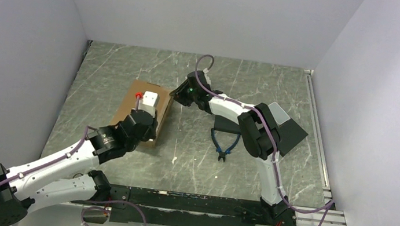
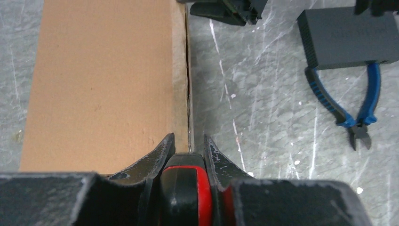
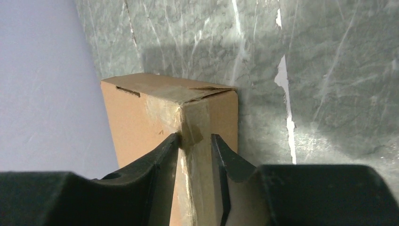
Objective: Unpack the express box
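Left gripper (image 2: 188, 141): clamped shut on a red-and-black tool (image 2: 186, 183), well above the near end of the express box (image 2: 103, 84), at its right long edge.
Red-and-black tool: only its rounded body showed between the fingers; its tip was hidden.
Express box: lay flat on the marbled grey table (image 1: 260, 80) with its lid down and a dark seam running along the right edge.
Pliers (image 2: 356, 128): blue-handled, flat on the table right of the box and well apart from it, nose toward the arm bases.
Dark grey block (image 2: 348, 37): right of the box, just beyond the pliers, covering the ends of their handles.
Right gripper (image 3: 195, 139): at the box's far right corner, its fingers (image 3: 164, 155) a little apart and astride a taped edge; whether they pinched it could not be told.
Tape (image 3: 188, 117): clear, wrinkled, wrapped over that corner of the box.
Black pad (image 1: 294, 136): far to the right of the box, past the right arm.
Translucent white case (image 1: 279, 113): just beside the pad, on its box-facing side.
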You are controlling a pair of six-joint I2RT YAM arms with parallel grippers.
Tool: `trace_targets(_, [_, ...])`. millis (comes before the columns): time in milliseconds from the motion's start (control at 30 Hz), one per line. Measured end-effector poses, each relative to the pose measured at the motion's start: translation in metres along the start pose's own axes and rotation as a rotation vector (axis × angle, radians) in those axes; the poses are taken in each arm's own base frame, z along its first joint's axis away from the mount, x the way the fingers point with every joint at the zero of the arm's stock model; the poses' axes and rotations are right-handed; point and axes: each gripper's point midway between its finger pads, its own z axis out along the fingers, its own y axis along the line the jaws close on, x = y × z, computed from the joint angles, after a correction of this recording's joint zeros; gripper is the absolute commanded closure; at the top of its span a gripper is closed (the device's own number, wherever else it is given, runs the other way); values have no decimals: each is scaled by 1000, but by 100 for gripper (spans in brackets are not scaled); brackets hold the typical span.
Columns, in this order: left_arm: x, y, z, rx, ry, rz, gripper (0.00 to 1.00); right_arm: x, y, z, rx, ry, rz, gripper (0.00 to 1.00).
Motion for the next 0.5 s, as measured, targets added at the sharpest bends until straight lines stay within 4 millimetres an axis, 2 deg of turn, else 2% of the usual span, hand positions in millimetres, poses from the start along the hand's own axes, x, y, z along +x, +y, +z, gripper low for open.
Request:
trace_targets(300, [-31, -16, 8, 9, -47, 30, 100, -9, -11, -3, 19, -5, -188, 31])
trace_targets(400, [-50, -20, 9, -2, -75, 78, 100, -13, -10, -14, 26, 4, -280, 26])
trace_targets(500, [-83, -26, 3, 0, -129, 106, 100, -21, 4, -40, 8, 20, -410, 22])
